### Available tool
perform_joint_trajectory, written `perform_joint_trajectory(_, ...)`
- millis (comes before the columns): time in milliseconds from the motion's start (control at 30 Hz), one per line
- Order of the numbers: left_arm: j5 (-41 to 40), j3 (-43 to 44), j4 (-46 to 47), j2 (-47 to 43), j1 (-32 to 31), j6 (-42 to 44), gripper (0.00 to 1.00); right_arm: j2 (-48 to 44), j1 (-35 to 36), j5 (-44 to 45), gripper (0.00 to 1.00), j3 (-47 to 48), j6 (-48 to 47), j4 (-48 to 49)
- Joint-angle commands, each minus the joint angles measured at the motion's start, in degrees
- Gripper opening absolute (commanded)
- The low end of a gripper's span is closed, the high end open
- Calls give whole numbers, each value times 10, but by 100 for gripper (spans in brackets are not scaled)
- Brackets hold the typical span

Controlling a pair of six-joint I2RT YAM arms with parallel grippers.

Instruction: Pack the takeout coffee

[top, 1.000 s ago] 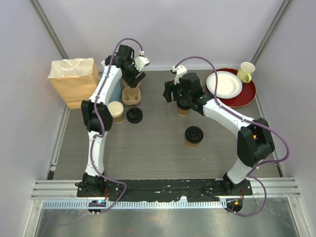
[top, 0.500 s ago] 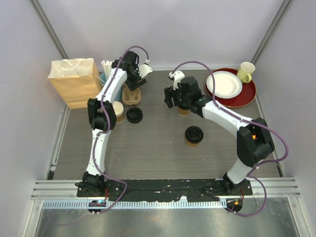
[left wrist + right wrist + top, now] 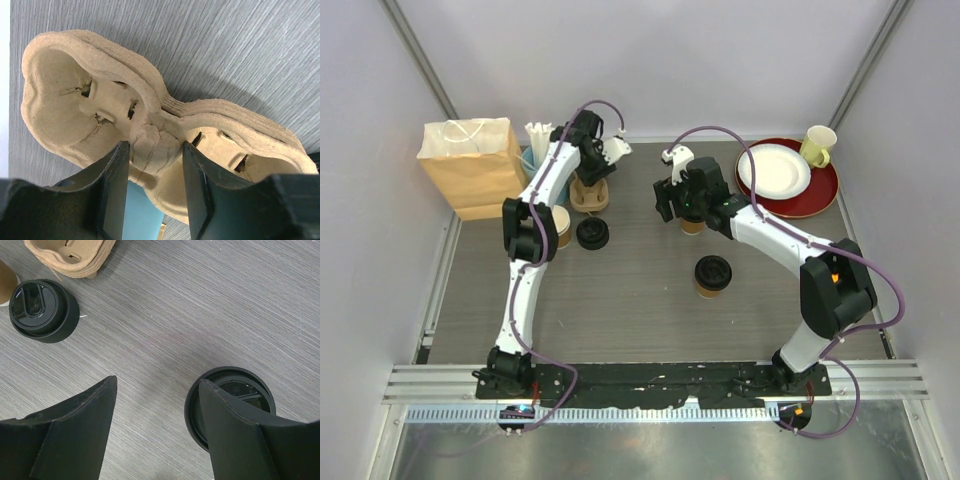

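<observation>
- Grey wood-grain tabletop is filling every view, so you are reading positions off the pulp cup carrier (image 3: 588,193).
- Left of the carrier, the paper bag (image 3: 470,165) and the blue straw cup (image 3: 533,152) are standing. The straw cup is showing more now because your left arm has shifted a little over the last second.
- Over the carrier, your left gripper (image 3: 155,150) is closed, its jaws gripping the middle bridge. That shift suggests you have just taken a grasp there. Only the left wrist view is showing both wells sitting empty.
- Just nearside of the carrier, an unlidded kraft cup (image 3: 557,226) and a loose lid (image 3: 592,233) are waiting.
- Right of the carrier, your right gripper (image 3: 157,382) is spreading wide and holding nothing, having lowered slightly. The first coffee cup (image 3: 240,392) is sitting under one finger's edge, not centred. From above the gripper is hiding its black lid.
- Further right of the carrier and nearer the arm bases, the second coffee cup (image 3: 712,275) is standing lidded and alone, so nothing is packed yet.
</observation>
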Motion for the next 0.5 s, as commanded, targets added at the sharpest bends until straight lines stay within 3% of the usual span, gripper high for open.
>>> perform_joint_trajectory(0, 41, -17, 15, -48, 0, -4, 42, -31, 3, 5, 72, 2, -5, 15)
perform_joint_trajectory(467, 53, -39, 40, -100, 0, -15, 47, -30, 2, 4, 73, 6, -4, 7)
